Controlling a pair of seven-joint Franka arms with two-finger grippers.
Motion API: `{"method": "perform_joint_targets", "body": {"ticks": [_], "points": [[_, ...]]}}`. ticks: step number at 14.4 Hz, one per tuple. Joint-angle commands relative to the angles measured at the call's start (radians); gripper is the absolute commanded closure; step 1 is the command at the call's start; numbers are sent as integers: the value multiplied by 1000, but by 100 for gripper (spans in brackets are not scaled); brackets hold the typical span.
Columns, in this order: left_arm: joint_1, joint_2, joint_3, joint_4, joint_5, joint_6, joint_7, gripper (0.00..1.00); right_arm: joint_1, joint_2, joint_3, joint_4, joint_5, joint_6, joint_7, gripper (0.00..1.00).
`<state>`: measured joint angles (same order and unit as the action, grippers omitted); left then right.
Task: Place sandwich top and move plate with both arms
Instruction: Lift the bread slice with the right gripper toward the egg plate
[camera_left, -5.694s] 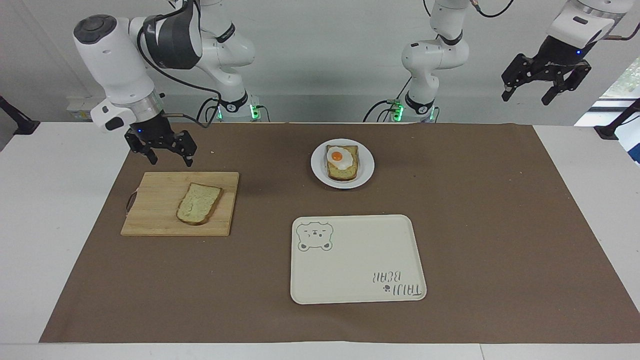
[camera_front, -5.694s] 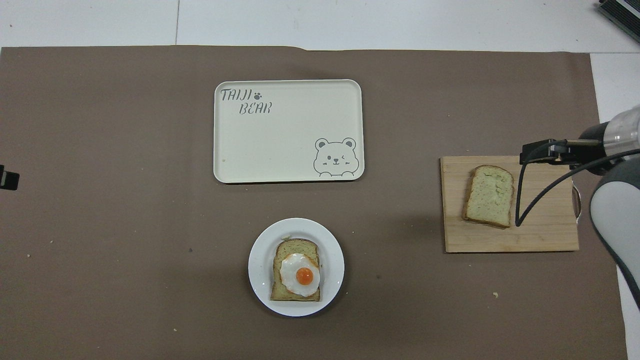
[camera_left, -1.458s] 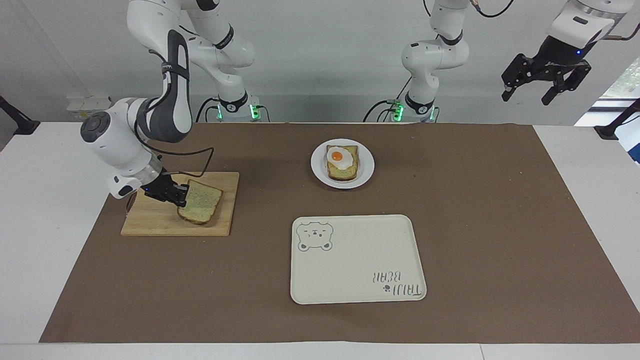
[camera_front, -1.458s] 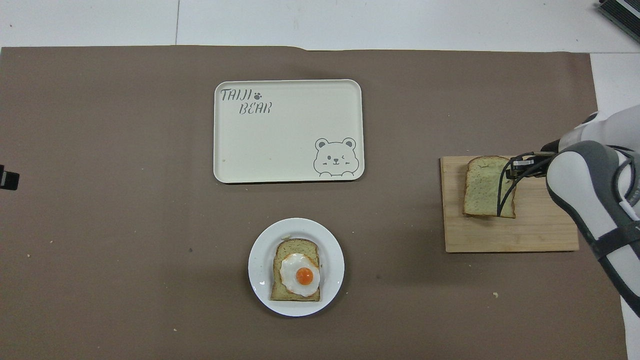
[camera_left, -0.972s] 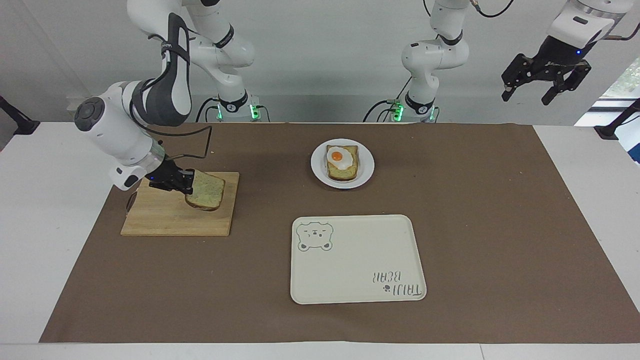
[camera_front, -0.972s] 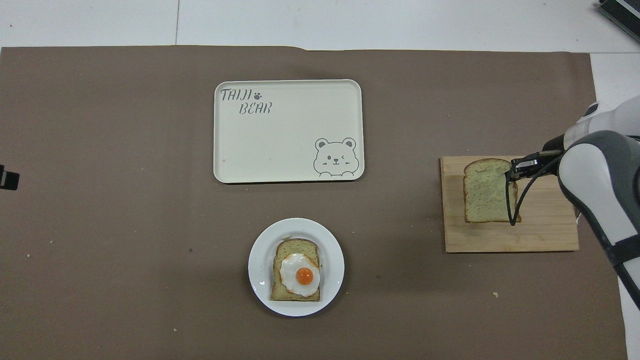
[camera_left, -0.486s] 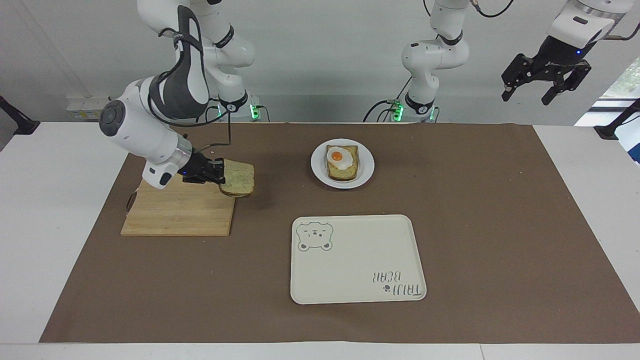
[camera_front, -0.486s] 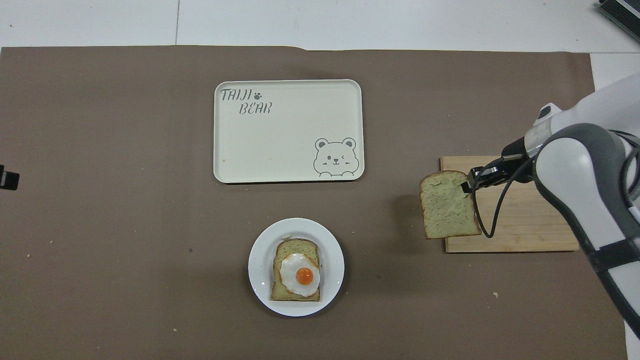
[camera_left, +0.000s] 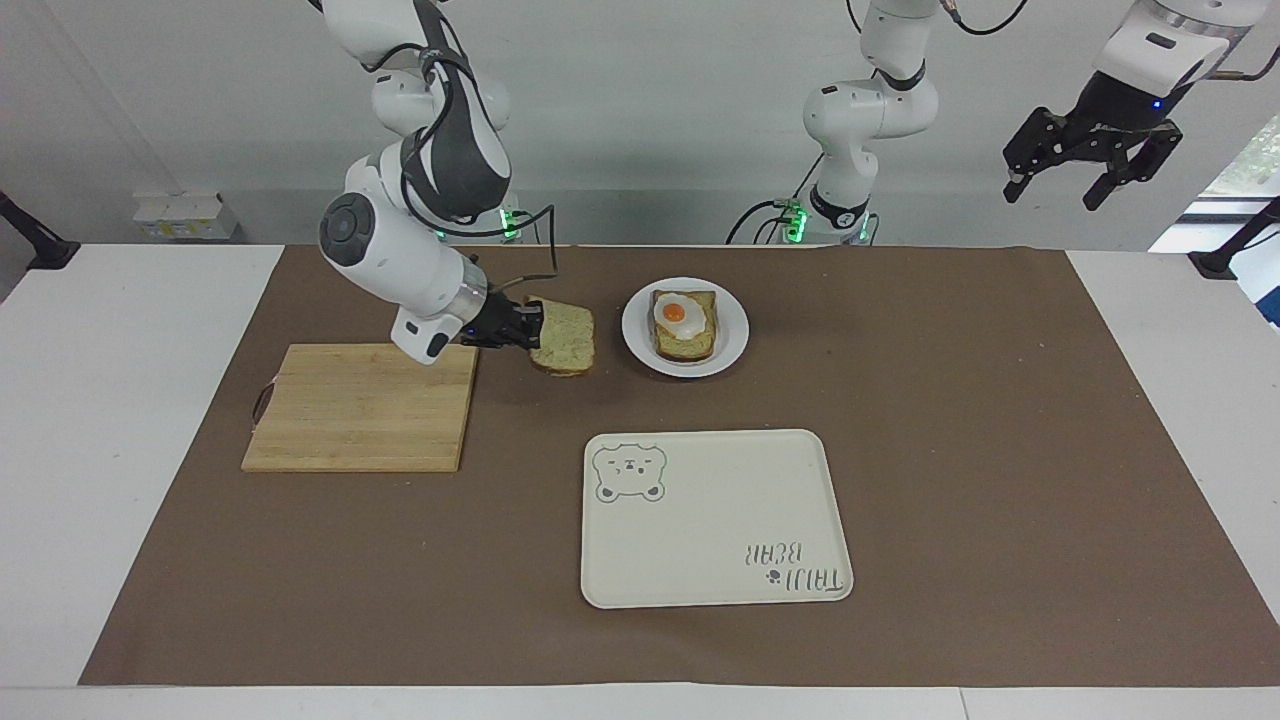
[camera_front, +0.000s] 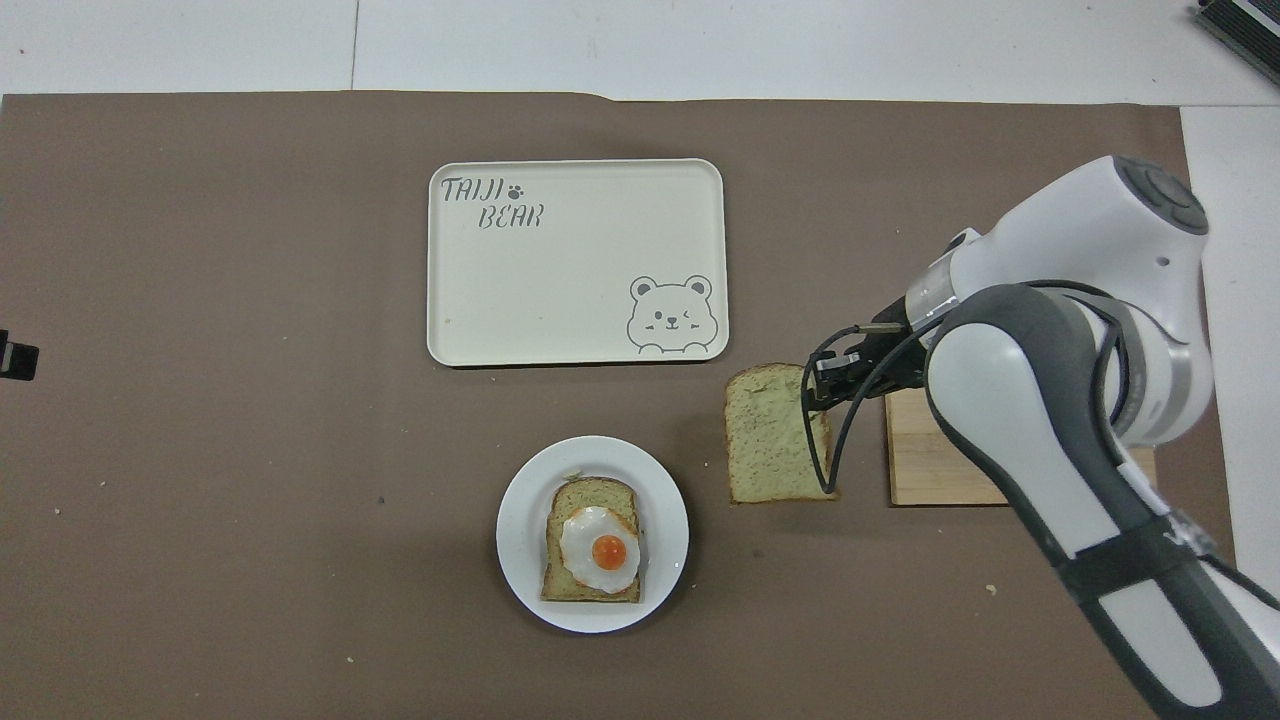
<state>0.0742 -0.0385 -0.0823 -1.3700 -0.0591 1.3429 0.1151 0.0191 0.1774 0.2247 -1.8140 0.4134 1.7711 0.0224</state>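
The sandwich top (camera_left: 566, 349) (camera_front: 768, 447), a plain bread slice, hangs in the air over the brown mat between the cutting board and the plate. My right gripper (camera_left: 527, 332) (camera_front: 815, 390) is shut on its edge, reaching sideways from the board's end. The small white plate (camera_left: 735, 338) (camera_front: 518, 512) carries a bread slice topped with a fried egg (camera_left: 676, 315) (camera_front: 600, 550). My left gripper (camera_left: 1058, 190) waits high above the left arm's end of the table, open and holding nothing; the overhead view shows just a black fingertip of it at its left edge.
A wooden cutting board (camera_left: 360, 410) (camera_front: 940, 472) lies bare at the right arm's end of the mat. A cream tray with a bear drawing (camera_left: 715, 520) (camera_front: 575, 260) sits farther from the robots than the plate.
My right gripper has lifted the sandwich top off the cutting board and carried it sideways toward the plate. The left arm has not moved.
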Motion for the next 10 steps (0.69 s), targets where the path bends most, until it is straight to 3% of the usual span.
{"method": "perform_joint_targets", "body": {"ticks": [1,6,10], "points": [[7,-15,-5,-11,15,-8,-2,0,73,-18,2,-31,50,52,49,100],[7,-15,-5,-12,15,-8,-3,0,228,-21,2,-83,111,164,200,100],[7,-15,-5,-11,15,-8,-2,0,295,-9,2,-123,156,230,228,100]]}}
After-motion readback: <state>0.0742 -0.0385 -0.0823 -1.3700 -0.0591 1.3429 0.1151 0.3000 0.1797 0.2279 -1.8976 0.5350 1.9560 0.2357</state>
